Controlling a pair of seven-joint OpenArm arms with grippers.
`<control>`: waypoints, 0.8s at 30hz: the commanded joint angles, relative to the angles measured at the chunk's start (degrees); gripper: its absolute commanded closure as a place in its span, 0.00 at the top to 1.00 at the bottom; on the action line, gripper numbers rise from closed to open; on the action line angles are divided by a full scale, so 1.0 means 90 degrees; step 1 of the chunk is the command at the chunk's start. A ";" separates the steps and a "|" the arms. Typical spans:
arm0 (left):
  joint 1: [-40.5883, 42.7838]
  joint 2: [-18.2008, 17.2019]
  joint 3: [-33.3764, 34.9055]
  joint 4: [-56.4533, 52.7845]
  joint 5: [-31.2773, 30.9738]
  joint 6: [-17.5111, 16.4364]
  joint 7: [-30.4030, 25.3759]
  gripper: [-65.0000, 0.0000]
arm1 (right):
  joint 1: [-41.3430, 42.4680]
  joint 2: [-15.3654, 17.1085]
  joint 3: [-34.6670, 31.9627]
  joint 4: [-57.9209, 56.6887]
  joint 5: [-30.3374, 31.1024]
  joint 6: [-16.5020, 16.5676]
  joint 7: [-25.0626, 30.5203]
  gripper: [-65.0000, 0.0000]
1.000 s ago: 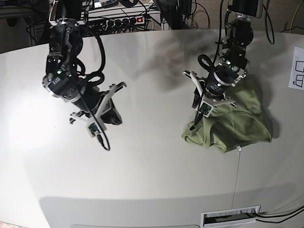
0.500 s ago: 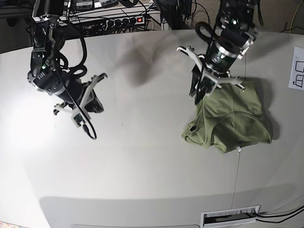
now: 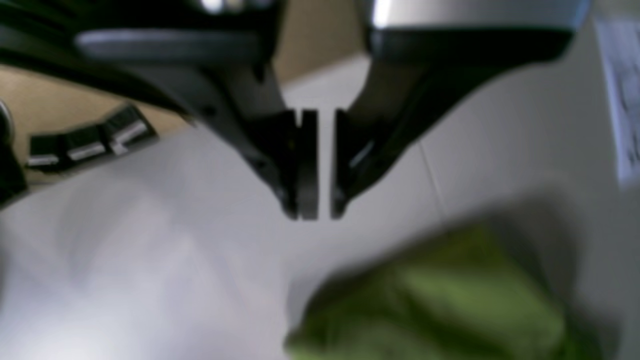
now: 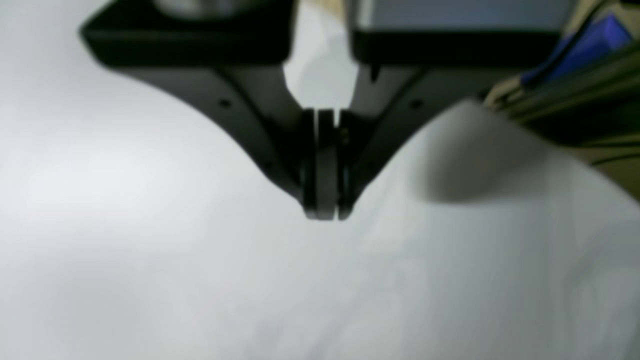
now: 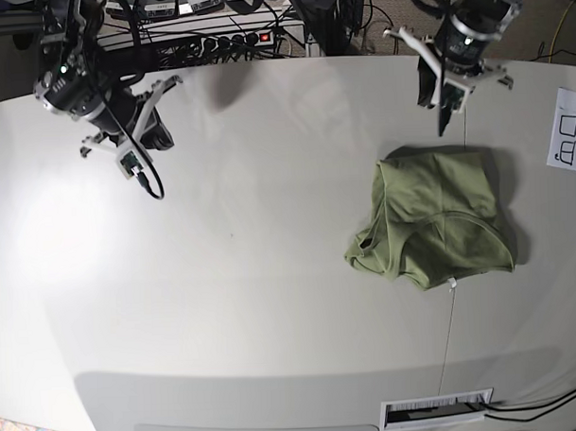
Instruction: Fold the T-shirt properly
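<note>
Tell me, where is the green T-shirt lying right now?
In the base view the T-shirt lies bunched on the white table, toward the picture's right, just below the raised left gripper and near a printed sheet.

The T-shirt (image 5: 438,220) below me is soft olive cloth, matt and rumpled into loose folds. My desk (image 5: 271,273) is smooth, pale, with a faint sheen where the light pools. My left gripper (image 3: 315,212) and right gripper (image 4: 325,215) are matt black plastic with flat dark pads. A paper sheet (image 5: 571,130) is matt white.
</note>
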 commanded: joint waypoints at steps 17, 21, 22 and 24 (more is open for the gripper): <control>0.2565 -0.0024 -0.0862 -0.0012 -0.1406 -0.0386 0.0284 0.01 | -0.2431 0.0090 0.0389 0.0491 0.0049 0.0017 -0.0100 0.00; 0.2635 -0.0027 -0.0862 -0.0539 -0.1435 -0.0389 0.0255 0.01 | -0.3041 0.0090 0.0386 0.0488 -0.0019 0.0024 -0.0102 0.00; 0.2637 -0.0027 -0.0862 -0.0721 -0.1494 -0.0403 0.0214 0.01 | -0.3191 0.0090 0.0386 0.0488 -0.0087 0.0022 -0.0100 0.00; 0.2633 -0.0032 -0.0862 -0.1090 -0.1705 -0.0622 0.0206 0.01 | -0.3463 0.0090 0.0386 0.0483 -0.0257 0.0022 -0.0063 0.00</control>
